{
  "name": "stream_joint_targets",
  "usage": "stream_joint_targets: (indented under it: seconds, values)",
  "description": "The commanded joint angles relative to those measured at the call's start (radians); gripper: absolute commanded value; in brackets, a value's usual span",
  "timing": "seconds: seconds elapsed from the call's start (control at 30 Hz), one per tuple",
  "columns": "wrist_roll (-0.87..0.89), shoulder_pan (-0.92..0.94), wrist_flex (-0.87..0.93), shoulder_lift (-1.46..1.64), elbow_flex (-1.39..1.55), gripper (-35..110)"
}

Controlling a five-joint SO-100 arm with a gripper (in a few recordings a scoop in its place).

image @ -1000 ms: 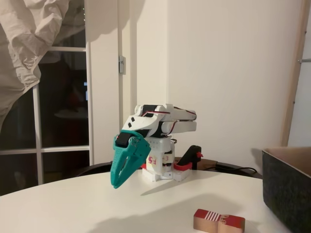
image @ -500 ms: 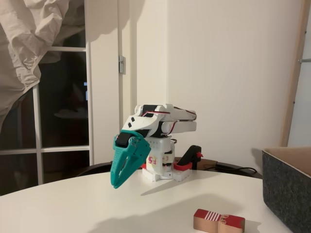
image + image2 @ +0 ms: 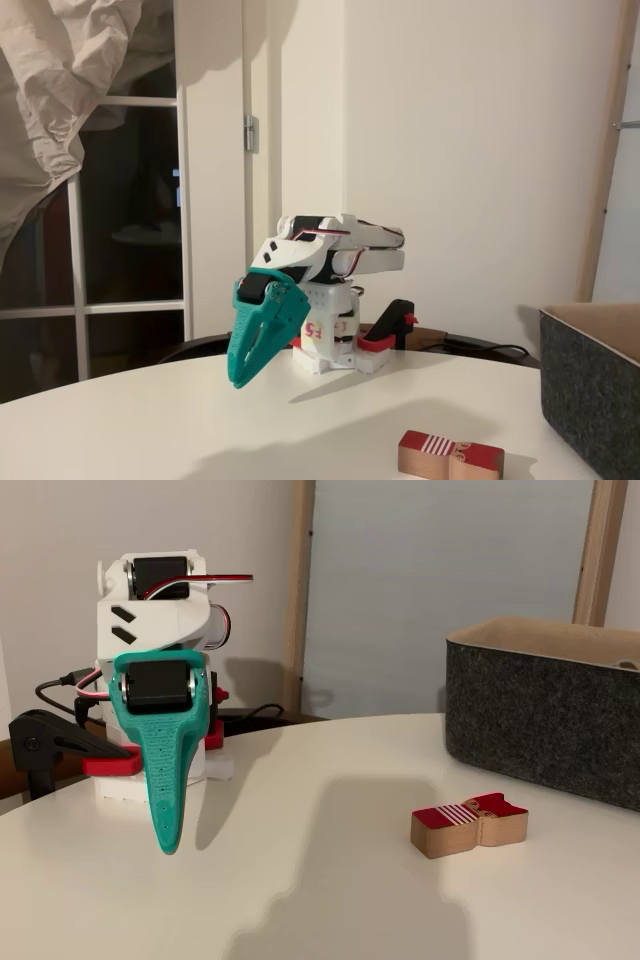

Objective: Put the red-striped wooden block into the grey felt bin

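One red-striped wooden block [image 3: 468,825] lies near one grey felt bin [image 3: 540,715]; my claw [image 3: 166,842], pressed together, hangs well apart from the bin

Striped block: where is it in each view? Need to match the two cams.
In a fixed view: striped block at bottom edge, right of centre, left of the felt bin.
In a fixed view: block right of centre on the table, in front of the bin.
Shared landmark: the bin.

block [image 3: 468,827] on table [image 3: 300,880], near bin [image 3: 540,715]
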Motion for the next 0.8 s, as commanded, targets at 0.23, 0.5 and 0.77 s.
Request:
stream_joint_targets:
  seconds: [0.23,0.5,0.77]
  values:
    - [-0.074,0.018,0.003,0.020,-0.021,0]
    - [0.100,0.017,0.003,0.012,-0.201,0]
    - [0.229,-0.052,0.003,-0.124,-0.457,0]
